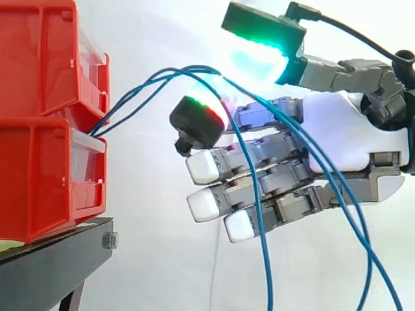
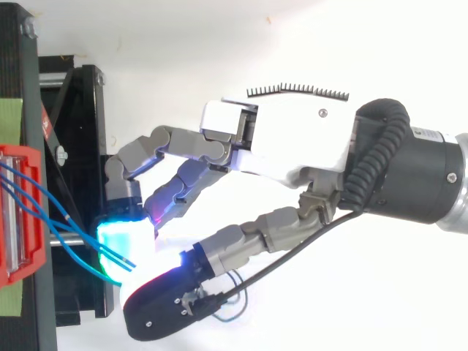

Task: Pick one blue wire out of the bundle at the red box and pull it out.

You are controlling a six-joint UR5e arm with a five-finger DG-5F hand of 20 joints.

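Several blue wires (image 1: pixel 149 84) leave the gap between the two stacked red bins (image 1: pixel 39 181), arch up to the right and hang down in front of my hand (image 1: pixel 350 129). My hand reaches in from the right, its fingertips toward the bins. The thumb's green-glowing pad (image 1: pixel 259 61) sits just above the wires. A bent finger with a red-green pad (image 1: pixel 201 116) sits just below them, and a gap shows between the two pads. The other fingers are straight with white pads. From above, the wires (image 2: pixel 110 256) run from the bin (image 2: pixel 22 219) in between thumb and finger.
The bins rest on a black stand (image 1: pixel 52 265) at the left, with its frame (image 2: pixel 80 146) under my fingertips in the top view. A white curtain hangs behind. Loose wire lengths (image 1: pixel 369 259) dangle below my hand.
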